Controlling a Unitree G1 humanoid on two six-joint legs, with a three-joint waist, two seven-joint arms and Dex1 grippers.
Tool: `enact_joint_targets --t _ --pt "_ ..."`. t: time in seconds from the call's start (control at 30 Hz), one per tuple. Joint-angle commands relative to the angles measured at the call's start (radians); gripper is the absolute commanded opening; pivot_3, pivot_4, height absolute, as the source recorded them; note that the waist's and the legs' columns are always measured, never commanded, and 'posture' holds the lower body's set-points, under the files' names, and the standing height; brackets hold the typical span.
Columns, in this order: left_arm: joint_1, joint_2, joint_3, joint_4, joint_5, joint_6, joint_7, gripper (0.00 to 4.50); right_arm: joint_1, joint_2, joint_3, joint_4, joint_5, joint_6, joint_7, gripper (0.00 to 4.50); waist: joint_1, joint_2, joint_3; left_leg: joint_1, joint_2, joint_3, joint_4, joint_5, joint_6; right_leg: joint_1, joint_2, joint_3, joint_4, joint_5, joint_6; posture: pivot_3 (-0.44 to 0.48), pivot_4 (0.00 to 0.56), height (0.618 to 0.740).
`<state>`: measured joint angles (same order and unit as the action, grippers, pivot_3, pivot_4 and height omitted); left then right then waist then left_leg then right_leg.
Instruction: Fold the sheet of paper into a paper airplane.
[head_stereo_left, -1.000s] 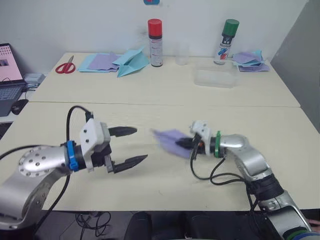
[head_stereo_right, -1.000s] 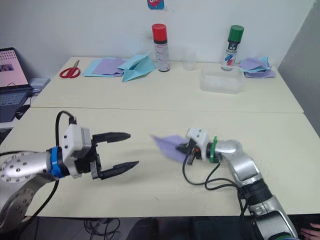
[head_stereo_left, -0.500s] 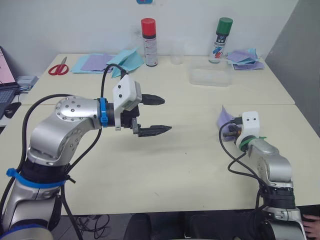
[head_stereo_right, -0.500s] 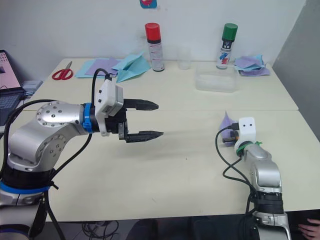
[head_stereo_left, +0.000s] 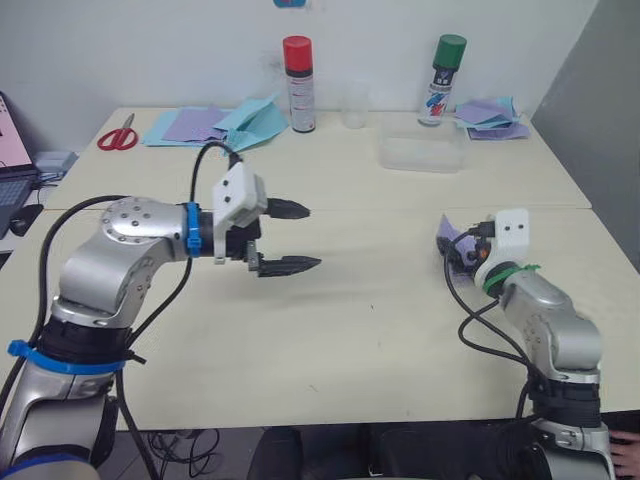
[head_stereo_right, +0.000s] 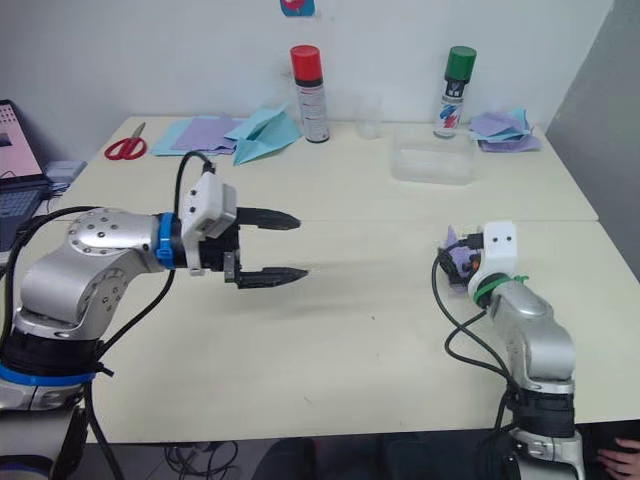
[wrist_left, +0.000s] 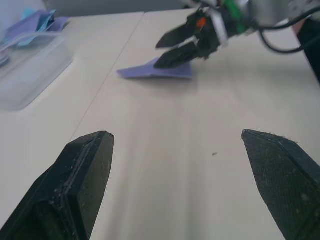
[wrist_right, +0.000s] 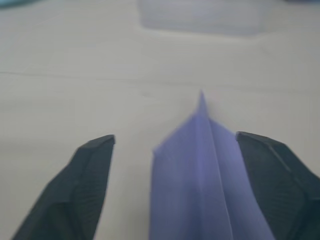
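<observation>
Far edge of counter (head_stereo_left: 330, 330), L to R: red-handled scissors (head_stereo_left: 117, 135), flat light blue + lavender sheets (head_stereo_left: 185, 125) w/ a light blue paper plane (head_stereo_left: 252, 122) lying partly on them, red-capped spray can (head_stereo_left: 297, 70) upright, clear plastic cup (head_stereo_left: 353, 105), green-capped spray can (head_stereo_left: 442, 79) upright, crumpled purple/blue scraps (head_stereo_left: 490, 115) at corner. Clear plastic tub (head_stereo_left: 421, 154) sits nearer, in front of green can. Laptop (head_stereo_right: 18, 165) on a side desk off the L end.

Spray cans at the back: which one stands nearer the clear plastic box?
The green-capped spray can, just behind the clear plastic box. The red-capped spray can stands further left, beside the light blue paper plane.
</observation>
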<state>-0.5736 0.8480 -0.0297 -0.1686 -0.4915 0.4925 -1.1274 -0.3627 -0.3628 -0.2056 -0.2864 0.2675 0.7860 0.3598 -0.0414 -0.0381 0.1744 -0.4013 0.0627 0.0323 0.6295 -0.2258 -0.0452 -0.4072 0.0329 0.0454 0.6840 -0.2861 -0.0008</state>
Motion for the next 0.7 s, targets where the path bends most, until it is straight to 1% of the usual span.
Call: enact_joint_targets --t 0.03,0.07,0.17,0.23,0.27,0.33,0.4,0.5,0.6,0.7 --pt "0.068 0.058 0.096 0.032 0.027 -0.078 -0.023 4.5 -0.055 -0.161 -0.01 -0.037 0.106 -0.067 0.252 4.46 0.001 0.001 0.0 0.0 0.0 0.0 0.0 0.0 0.0 0.0 0.0 0.0 0.0 0.0 0.0 0.0 0.15 0.74" --pt "0.101 0.076 0.128 0.044 0.024 -0.091 -0.032 4.5 -0.06 -0.241 -0.009 -0.018 0.153 -0.081 0.385 4.46 0.002 0.001 0.0 0.0 0.0 0.0 0.0 0.0 0.0 0.0 0.0 0.0 -0.001 0.0 0.0 0.0 0.15 0.74" --pt "0.179 0.114 0.228 0.06 -0.003 -0.086 -0.035 4.5 -0.051 -0.456 -0.01 0.05 0.245 -0.115 0.707 4.46 0.01 0.001 0.0 0.0 0.001 0.001 0.0 0.0 0.0 0.0 0.0 -0.002 -0.002 0.0 0.0 0.0 0.15 0.74" --pt "0.234 0.135 0.283 0.053 0.015 -0.092 -0.013 4.5 -0.02 -0.567 -0.014 0.103 0.258 -0.157 0.847 4.46 0.014 0.001 0.001 0.0 0.001 0.001 0.0 0.0 0.001 0.0 -0.001 -0.002 -0.003 0.0 0.0 0.0 0.15 0.74" --pt "0.258 0.146 0.3 0.047 0.02 -0.084 -0.007 4.5 -0.008 -0.601 -0.016 0.126 0.257 -0.176 0.882 4.46 0.015 0.001 0.001 0.0 0.001 0.001 0.0 0.0 0.001 0.001 -0.001 -0.003 -0.003 0.0 0.0 0.0 0.15 0.74" --pt "0.301 0.155 0.351 0.038 0.026 -0.07 0.026 4.5 0.014 -0.656 -0.032 0.176 0.236 -0.222 0.917 4.46 0.015 0.0 0.001 0.0 0.001 0.001 0.0 0.0 0.001 0.001 -0.004 -0.003 -0.003 0.0 0.0 0.0 0.15 0.74" --pt "0.351 0.158 0.402 0.036 0.04 -0.084 0.049 4.5 0.037 -0.677 -0.067 0.203 0.226 -0.236 0.899 4.46 0.013 0.001 0.001 0.0 0.001 0.001 0.0 0.0 0.001 0.001 -0.005 -0.002 -0.002 0.0 0.0 0.0 0.15 0.74" --pt "0.423 0.152 0.459 0.023 0.052 -0.09 0.076 4.5 0.127 -0.688 -0.142 0.205 0.21 -0.26 0.862 4.46 0.012 0.001 0.001 0.001 0.002 0.001 0.0 0.0 0.001 0.001 -0.008 -0.002 -0.001 0.0 0.0 0.0 0.15 0.74" --pt "0.461 0.14 0.465 0.008 0.051 -0.086 0.095 4.5 0.174 -0.666 -0.178 0.177 0.229 -0.252 0.819 4.46 0.012 0.001 0.001 0.001 0.002 0.001 0.0 0.0 0.0 0.002 -0.01 -0.002 -0.001 0.0 0.0 0.0 0.15 0.74" --pt "0.467 0.137 0.455 0.026 0.056 -0.105 0.099 4.5 0.179 -0.653 -0.165 0.162 0.232 -0.257 0.798 4.46 0.012 0.001 0.001 0.001 0.001 0.001 0.001 0.0 0.0 0.002 -0.011 -0.002 -0.001 0.001 0.001 0.0 0.15 0.74"
